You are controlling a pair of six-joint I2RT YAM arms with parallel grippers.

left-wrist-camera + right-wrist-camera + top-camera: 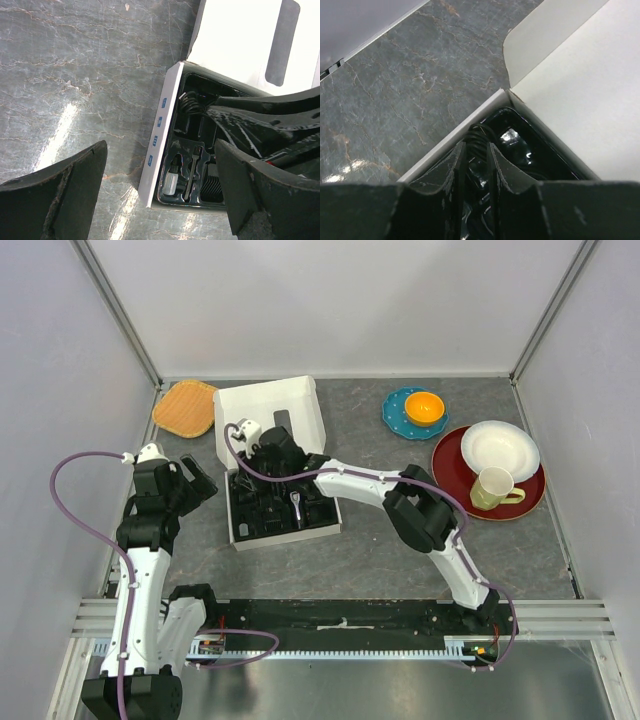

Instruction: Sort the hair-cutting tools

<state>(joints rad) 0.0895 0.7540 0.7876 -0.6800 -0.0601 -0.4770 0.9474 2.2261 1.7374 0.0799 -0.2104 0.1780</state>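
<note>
Left pincer (pixel 198 480) is spread wide and hangs over the bare worktop (pixel 400 540), just left of the white box (pixel 160 135). Right pincer (pixel 476 145) is down in the far-left corner of the box's black tray (pixel 175 137), its fingers (pixel 451 172) pressed almost together at the coiled cable (pixel 189 104). I cannot confirm a grip. A thin brush (pixel 192 167) lies in a nearer tray slot.

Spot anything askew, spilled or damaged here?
Nothing stands out: the white cardboard box lies open with black tools seated in its black moulded tray, and the white bowl and pale cup sit upright on the red plate, nothing spilled.
</note>
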